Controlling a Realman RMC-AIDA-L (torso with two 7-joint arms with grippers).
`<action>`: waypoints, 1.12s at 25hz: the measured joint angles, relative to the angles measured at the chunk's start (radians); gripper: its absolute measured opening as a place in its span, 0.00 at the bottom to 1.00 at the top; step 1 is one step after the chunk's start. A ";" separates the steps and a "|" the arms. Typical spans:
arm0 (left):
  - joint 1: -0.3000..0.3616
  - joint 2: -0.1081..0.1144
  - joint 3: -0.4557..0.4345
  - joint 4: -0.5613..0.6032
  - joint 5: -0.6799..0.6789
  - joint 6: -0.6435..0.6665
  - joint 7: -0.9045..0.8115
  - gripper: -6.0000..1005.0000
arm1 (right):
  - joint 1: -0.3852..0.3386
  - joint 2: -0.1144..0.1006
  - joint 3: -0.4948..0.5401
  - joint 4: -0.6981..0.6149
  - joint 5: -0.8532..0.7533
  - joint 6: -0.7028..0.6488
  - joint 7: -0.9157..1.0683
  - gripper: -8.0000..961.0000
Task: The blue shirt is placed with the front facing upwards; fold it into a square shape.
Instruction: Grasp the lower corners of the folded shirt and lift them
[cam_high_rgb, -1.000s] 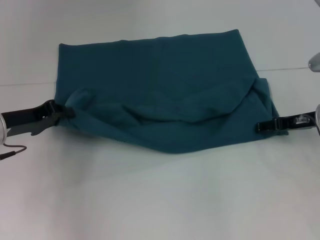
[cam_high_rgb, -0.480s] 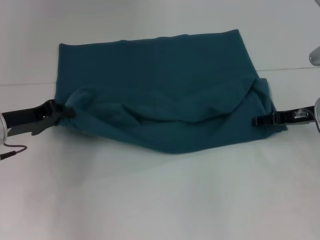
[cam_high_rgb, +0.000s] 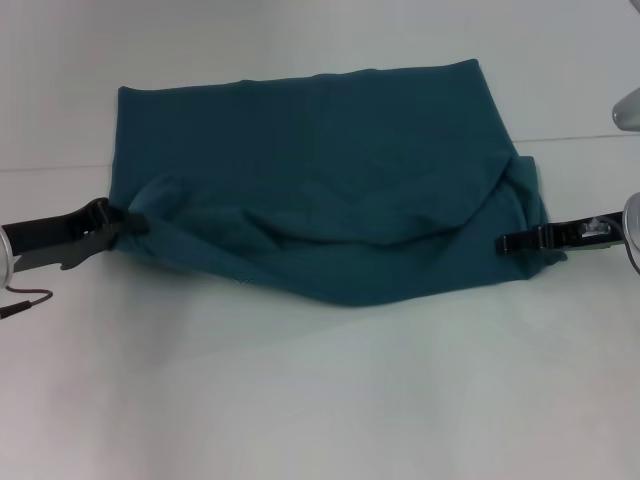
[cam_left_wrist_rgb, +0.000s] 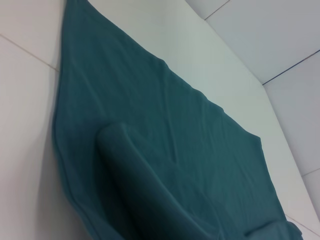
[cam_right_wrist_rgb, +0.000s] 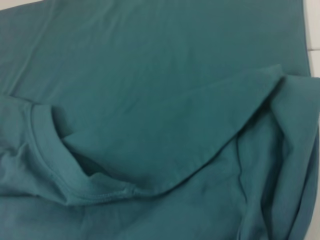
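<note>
Shirts: one, the blue shirt (cam_high_rgb: 330, 190), partly folded, plain teal side up, lying across the middle of the scene
Tools: two, the left tool (cam_high_rgb: 122, 224) at the shirt's left edge and the right tool (cam_high_rgb: 505, 242) at its right edge
Tabletops: one, a white tabletop (cam_high_rgb: 300, 400) carrying the shirt
Cables: two, a thin dark cable (cam_high_rgb: 25, 300) at the near left edge and another on the right tool
Collars in sight: one, a ribbed collar (cam_right_wrist_rgb: 55, 165) seen in the right wrist view

I can't see the chest print on the large teal-blue cotton shirt (cam_high_rgb: 330, 190), and both arms run off the head view's edges.
</note>
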 joint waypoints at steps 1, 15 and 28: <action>0.000 0.000 0.000 0.000 0.000 0.000 0.000 0.05 | 0.000 0.001 0.001 -0.001 0.001 -0.003 0.000 0.80; 0.000 0.000 0.000 0.000 -0.013 0.002 0.002 0.05 | -0.008 -0.014 0.010 -0.029 0.024 -0.044 0.010 0.63; 0.001 0.000 0.000 -0.002 -0.014 0.000 0.002 0.05 | -0.003 -0.019 0.009 -0.021 -0.022 -0.039 0.022 0.11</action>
